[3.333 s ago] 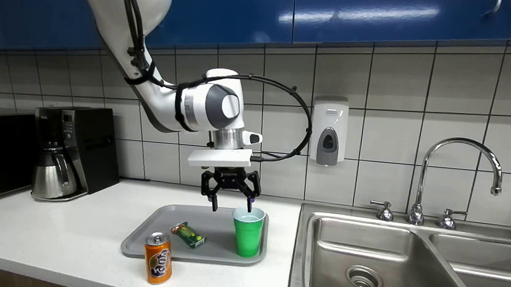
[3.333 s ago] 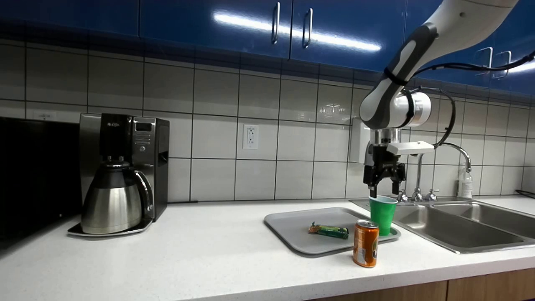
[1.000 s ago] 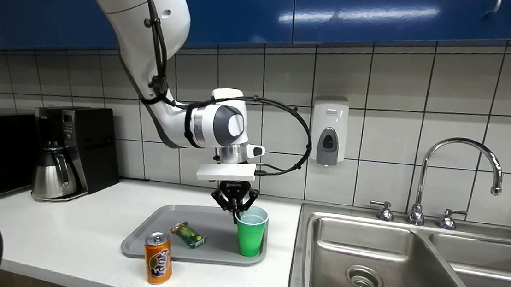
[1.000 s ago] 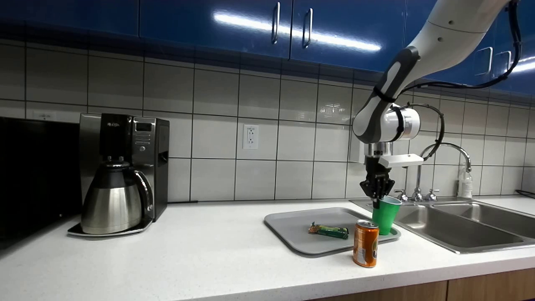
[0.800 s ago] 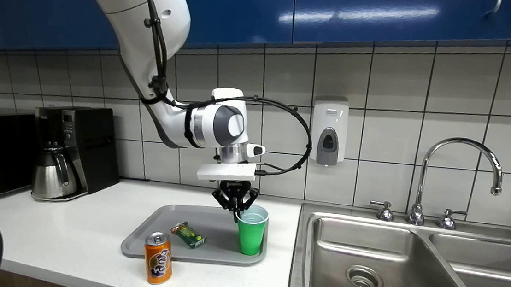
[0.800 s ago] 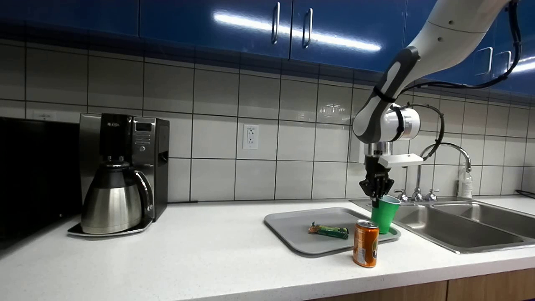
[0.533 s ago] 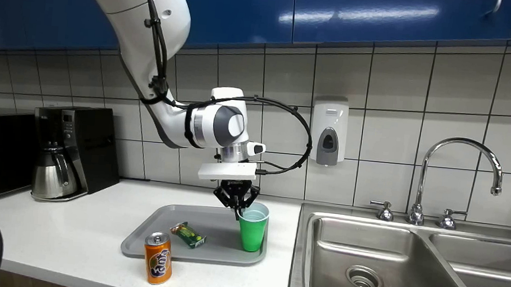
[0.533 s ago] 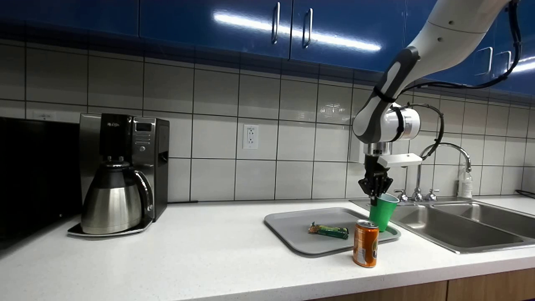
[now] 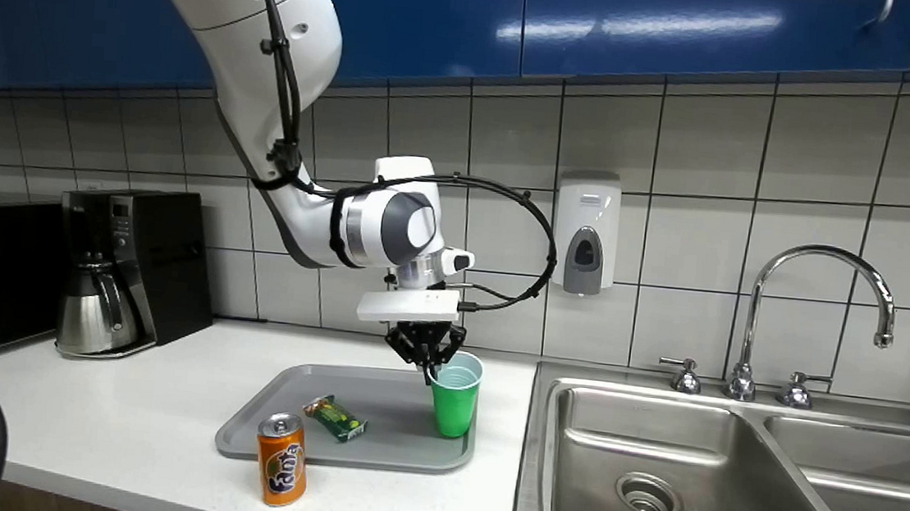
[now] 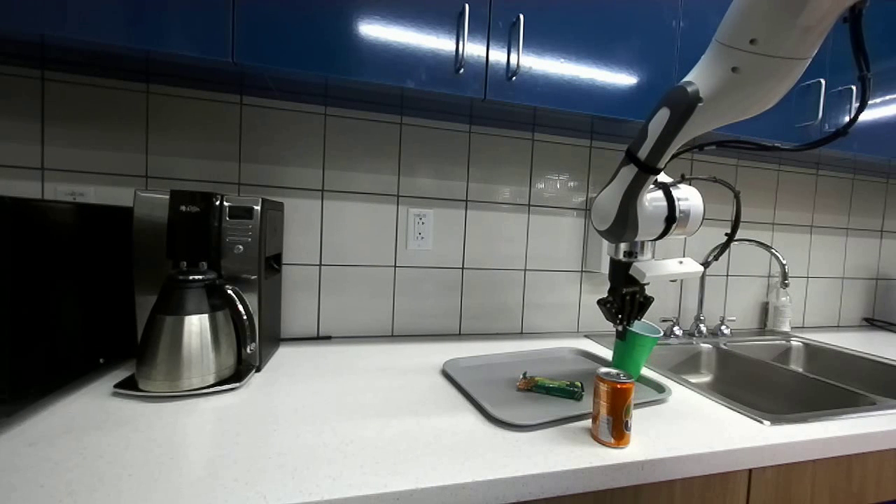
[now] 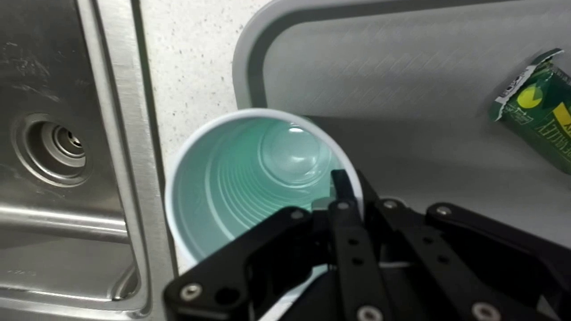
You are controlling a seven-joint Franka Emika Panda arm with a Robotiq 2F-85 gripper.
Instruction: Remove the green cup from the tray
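Note:
The bright green cup (image 9: 455, 408) appears in both exterior views above the right end of the flat grey tray (image 9: 385, 439). My gripper (image 9: 430, 375) is shut on the wall of the cup at its rim. In the wrist view one of its fingers (image 11: 341, 180) is inside the cup (image 11: 232, 187) and the other is outside. The cup leans a little in an exterior view, where the orange can partly hides its base. Its bottom seems slightly raised from the tray, though the gap is hard to judge.
An orange soda can (image 9: 282, 461) stands on the counter at the tray's front edge. A green snack packet (image 9: 335, 418) lies on the tray. To the cup's right is the steel sink (image 9: 533, 468) with its faucet (image 9: 750, 314). A coffee maker (image 10: 210, 301) stands farther along the counter.
The gripper, open above the cup over three seconds ago, came down and shut on its rim. Over the last second, gripper and cup have risen slightly and the cup has tilted more.

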